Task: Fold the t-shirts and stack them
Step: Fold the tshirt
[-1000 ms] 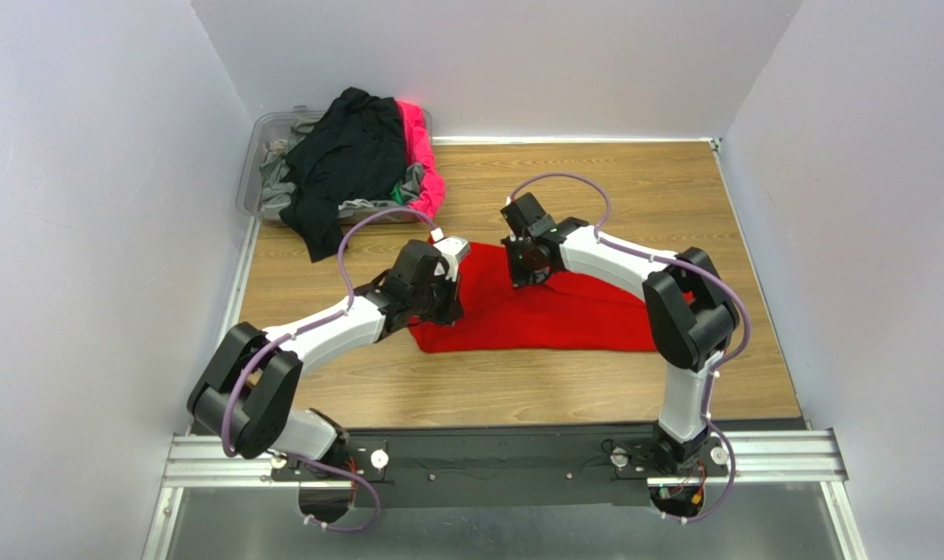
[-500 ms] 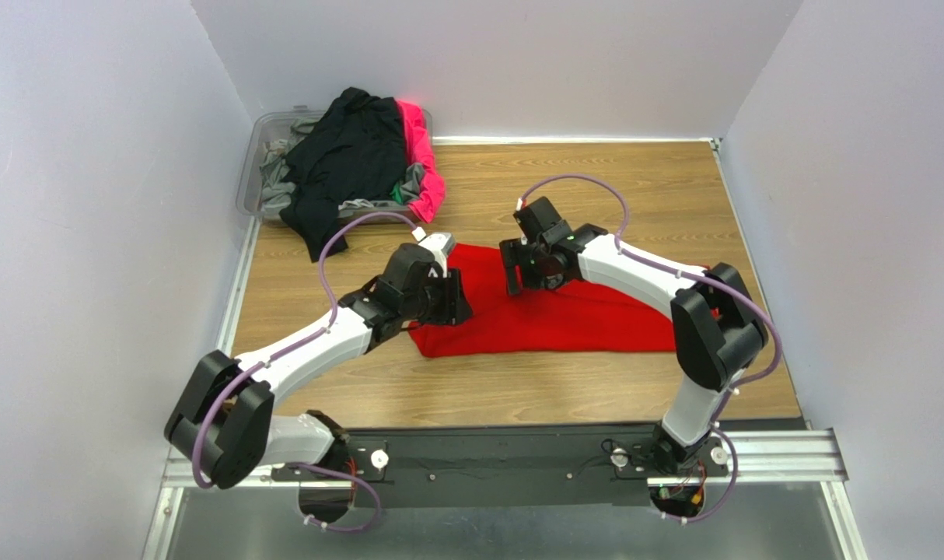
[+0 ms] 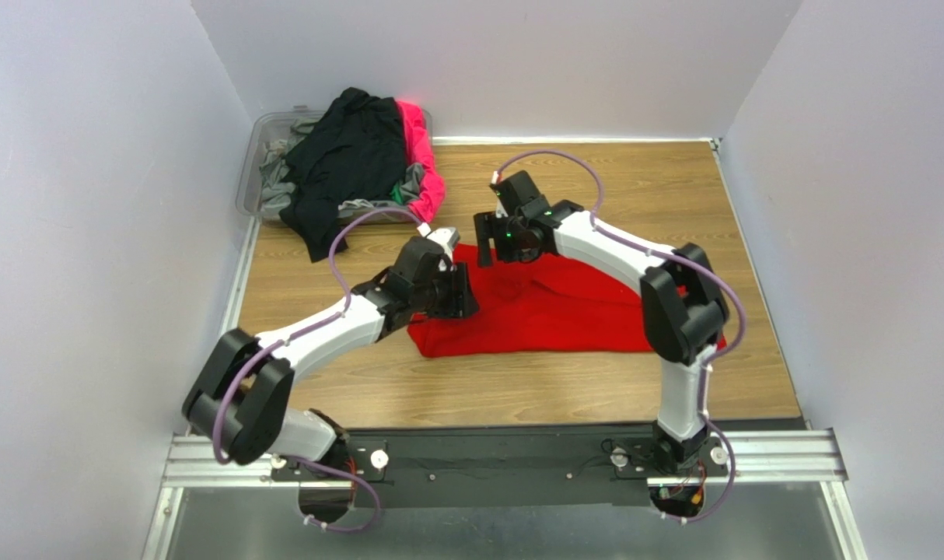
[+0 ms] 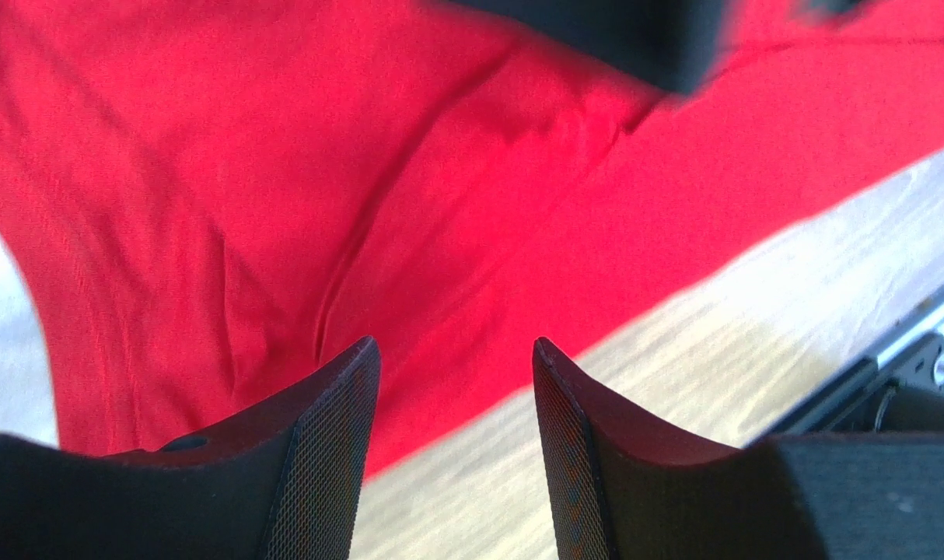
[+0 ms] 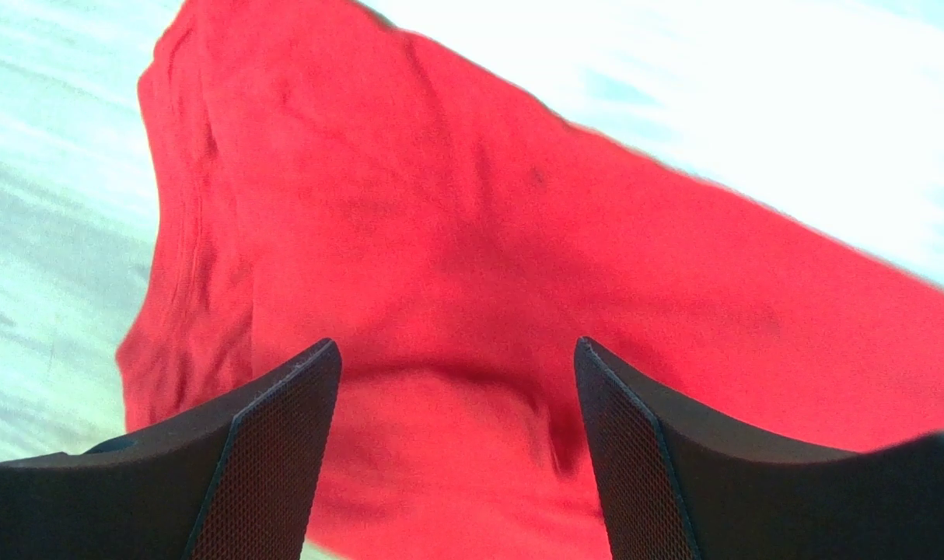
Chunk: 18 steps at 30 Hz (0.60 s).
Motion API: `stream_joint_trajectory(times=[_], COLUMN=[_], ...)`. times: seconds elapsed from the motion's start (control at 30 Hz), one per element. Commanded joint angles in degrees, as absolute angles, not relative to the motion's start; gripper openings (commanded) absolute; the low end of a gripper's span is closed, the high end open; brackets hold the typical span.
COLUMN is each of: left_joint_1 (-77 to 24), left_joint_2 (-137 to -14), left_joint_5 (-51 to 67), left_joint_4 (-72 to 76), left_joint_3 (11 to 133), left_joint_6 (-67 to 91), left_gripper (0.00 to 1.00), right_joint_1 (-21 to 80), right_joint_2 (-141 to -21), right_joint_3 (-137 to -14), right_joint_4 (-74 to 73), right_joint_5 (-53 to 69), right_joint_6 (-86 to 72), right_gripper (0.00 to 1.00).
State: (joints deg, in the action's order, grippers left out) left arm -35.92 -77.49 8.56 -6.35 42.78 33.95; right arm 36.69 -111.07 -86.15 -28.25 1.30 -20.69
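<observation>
Red shirt (image 3: 547, 309) lies flat, mid-table (image 3: 675, 198). Left gripper (image 4: 453, 347) and right gripper (image 5: 453, 344): jaws spread, empty, over the shirt. Other shirts (image 3: 348, 152) heaped in bin (image 3: 258, 134), far-left corner.

Red t-shirt (image 3: 559, 315): 9 o'clock end was hidden under left gripper (image 3: 459, 301); rt wrist view blurred, cloth cut off at 3 o'clock.

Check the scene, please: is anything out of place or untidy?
Yes. The black shirt spills over the near rim of the bin onto the table, and the pink shirt hangs out on the right side too. The red shirt lies creased and uneven. Nothing looks damaged.
</observation>
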Motion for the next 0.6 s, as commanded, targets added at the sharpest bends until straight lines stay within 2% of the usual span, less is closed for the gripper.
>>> stream_joint_trajectory(times=[0.0, 0.2, 0.57], left_joint_1=[-34.9, -32.2, -29.0], left_joint_2=[-81.5, -86.4, -83.2], left_joint_5=[7.3, 8.0, 7.9], left_joint_4=[-3.2, -2.9, -1.0], left_joint_3=[47.5, 49.9, 45.3], left_joint_6=[32.9, 31.6, 32.4], left_gripper=[0.58, 0.54, 0.52], right_joint_1=[36.7, 36.7, 36.7], right_joint_2=[-116.0, -119.5, -115.8], right_joint_3=[-89.6, -90.4, -84.2], right_joint_4=[-28.1, -28.1, -28.1], right_joint_5=[6.1, 7.3, 6.9], right_joint_6=[-19.3, -19.3, -21.2], right_gripper=[0.8, 0.8, 0.8])
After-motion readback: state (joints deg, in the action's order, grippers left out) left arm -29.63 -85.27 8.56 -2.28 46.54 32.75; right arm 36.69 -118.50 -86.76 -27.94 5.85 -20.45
